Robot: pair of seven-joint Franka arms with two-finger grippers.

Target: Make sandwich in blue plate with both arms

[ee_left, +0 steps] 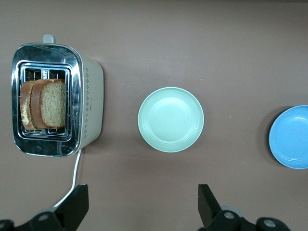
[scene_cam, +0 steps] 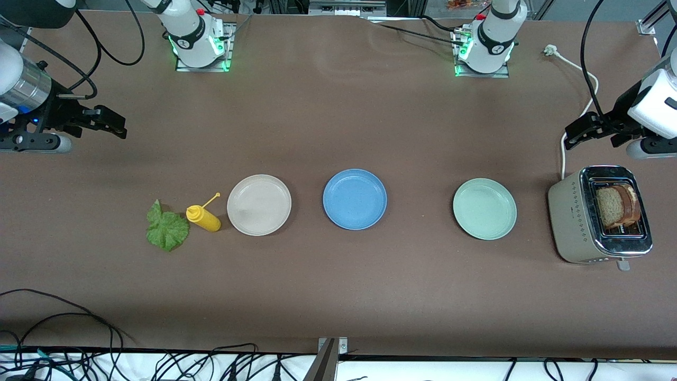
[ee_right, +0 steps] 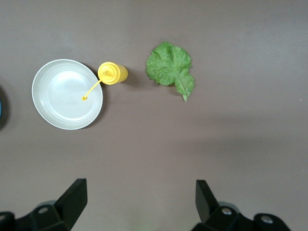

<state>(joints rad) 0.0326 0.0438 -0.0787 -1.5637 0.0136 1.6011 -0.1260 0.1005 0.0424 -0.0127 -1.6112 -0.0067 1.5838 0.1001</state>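
The blue plate (scene_cam: 354, 199) lies bare at the table's middle; the left wrist view catches it too (ee_left: 291, 137). Two brown bread slices (scene_cam: 616, 205) (ee_left: 45, 103) stand in the toaster (scene_cam: 574, 217) at the left arm's end. A frilly lettuce leaf (scene_cam: 166, 228) (ee_right: 171, 67) lies flat on the table at the right arm's end. My left gripper (scene_cam: 574, 135) (ee_left: 143, 197) hangs open and holds nothing, above the table beside the toaster. My right gripper (scene_cam: 117, 126) (ee_right: 141, 192) is open with nothing in it too, over bare table near the lettuce's end.
A beige plate (scene_cam: 259, 205) and a yellow squeeze bottle (scene_cam: 203, 218) sit between the lettuce and the blue plate. A pale green plate (scene_cam: 484, 208) lies between the blue plate and the toaster. The toaster's white cord (scene_cam: 564, 159) runs toward the left arm's base.
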